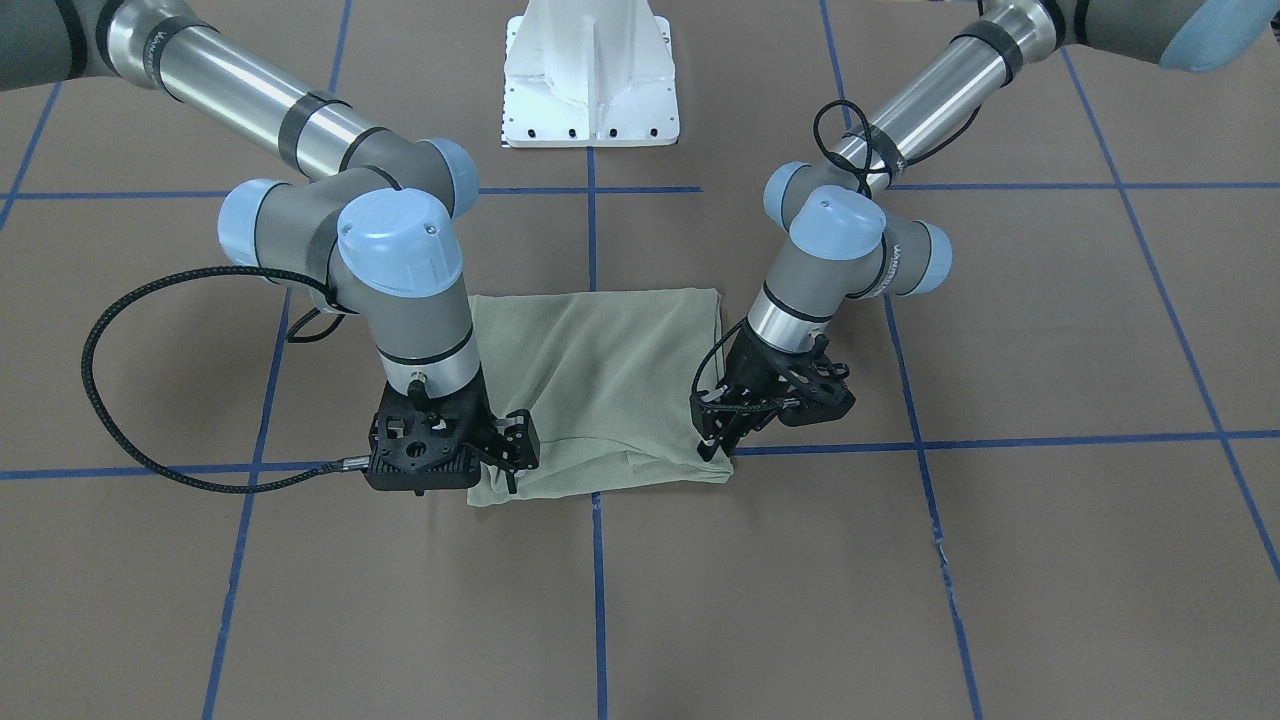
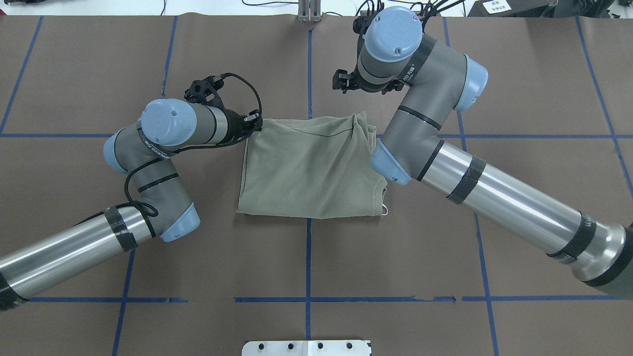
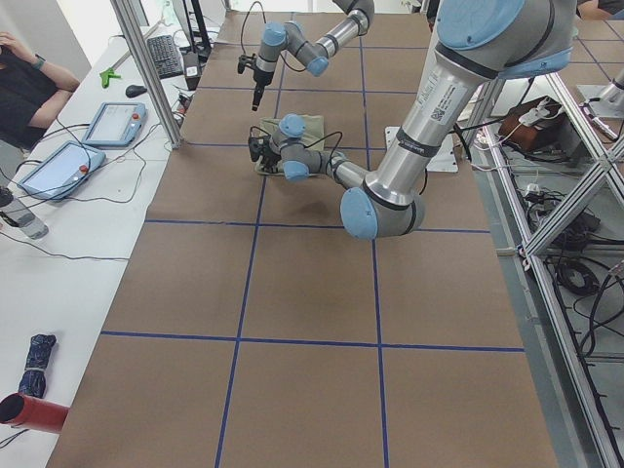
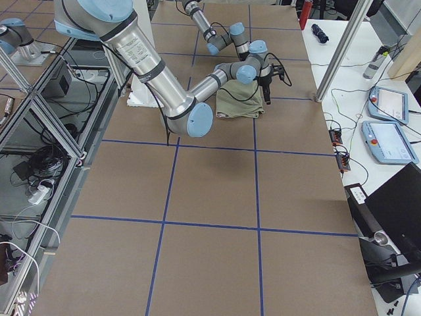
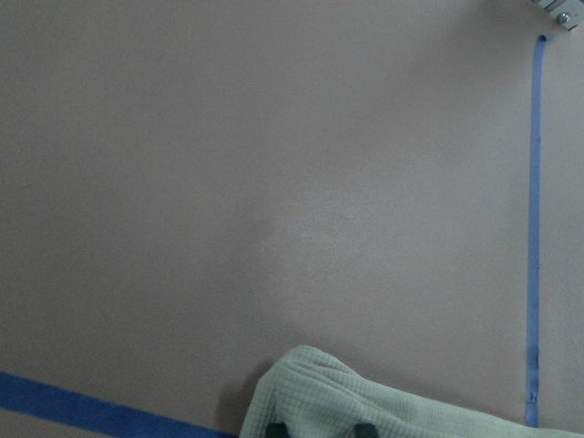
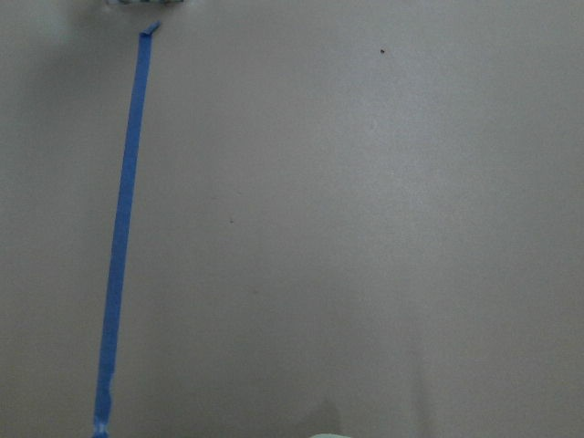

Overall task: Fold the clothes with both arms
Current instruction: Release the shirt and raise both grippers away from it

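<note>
The brown counter (image 1: 1000, 560), gridded with blue tape lines (image 1: 596, 570), carries everything at its middle, where both arms can reach. The left arm (image 2: 59, 252) and the right arm (image 2: 509, 202) bend inward from either side, so each wrist covers one end of the shirt's edge farthest from the robot.

Between them lies the olive-green knit shirt (image 2: 309, 168), flat and folded into a rough rectangle. By that shape, a further fold seems due.

The left gripper (image 1: 715, 445) is down at the shirt's far corner on its own side. In the left wrist view its fingertips (image 5: 274, 429) sit in a raised hump of fabric, so the jaws look to be pinching that corner, ready to draw it over.

The right gripper (image 1: 510, 470) hangs above the opposite far corner, apart from the cloth. Its jaws stand wide open. It likely needs to take its corner so both travel together.

A small white loop, probably the hang tag (image 2: 384, 210), peeks from the shirt's near edge.
</note>
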`<state>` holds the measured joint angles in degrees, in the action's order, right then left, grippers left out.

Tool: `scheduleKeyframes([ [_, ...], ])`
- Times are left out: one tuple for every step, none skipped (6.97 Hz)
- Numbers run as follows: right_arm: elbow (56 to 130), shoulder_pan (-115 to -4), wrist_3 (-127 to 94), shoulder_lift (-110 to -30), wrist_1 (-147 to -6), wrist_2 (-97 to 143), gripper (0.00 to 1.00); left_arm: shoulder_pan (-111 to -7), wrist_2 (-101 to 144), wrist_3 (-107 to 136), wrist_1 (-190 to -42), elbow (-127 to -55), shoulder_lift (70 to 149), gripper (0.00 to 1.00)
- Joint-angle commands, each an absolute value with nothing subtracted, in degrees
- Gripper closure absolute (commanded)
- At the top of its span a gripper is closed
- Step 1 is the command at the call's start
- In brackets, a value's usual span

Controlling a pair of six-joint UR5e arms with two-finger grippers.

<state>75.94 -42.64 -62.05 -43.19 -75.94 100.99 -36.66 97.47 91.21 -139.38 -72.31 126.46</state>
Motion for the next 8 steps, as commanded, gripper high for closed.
scheduleKeyframes([
  [75.9,-42.5,-62.1,-43.2,-75.9,100.9,0.0,-37.0,97.5,90.8,-139.8,-72.3,126.1,1.0],
  [75.9,-42.5,-62.1,-43.2,-75.9,100.9,0.0,-37.2,97.5,90.6,-139.8,-72.3,125.4,1.0],
  [75.9,-42.5,-62.1,-43.2,-75.9,100.9,0.0,-37.7,97.5,86.7,-139.8,-72.3,125.2,1.0],
  [75.8,-42.5,-62.1,-43.2,-75.8,100.9,0.0,-38.1,97.5,86.3,-140.2,-72.3,124.3,1.0],
  [75.9,-42.5,-62.1,-43.2,-75.8,100.9,0.0,-38.6,97.5,86.0,-141.8,-72.3,123.5,1.0],
  [75.9,-42.5,-62.1,-43.5,-75.8,101.0,0.0,-38.7,97.5,85.9,-142.2,-72.3,123.1,1.0],
  [75.9,-42.5,-62.1,-43.5,-75.8,101.0,0.0,-38.7,97.5,85.8,-142.2,-72.3,123.0,1.0],
  [75.8,-42.5,-62.1,-43.6,-75.8,101.0,0.0,-38.8,97.5,85.8,-142.2,-72.3,123.0,1.0],
])
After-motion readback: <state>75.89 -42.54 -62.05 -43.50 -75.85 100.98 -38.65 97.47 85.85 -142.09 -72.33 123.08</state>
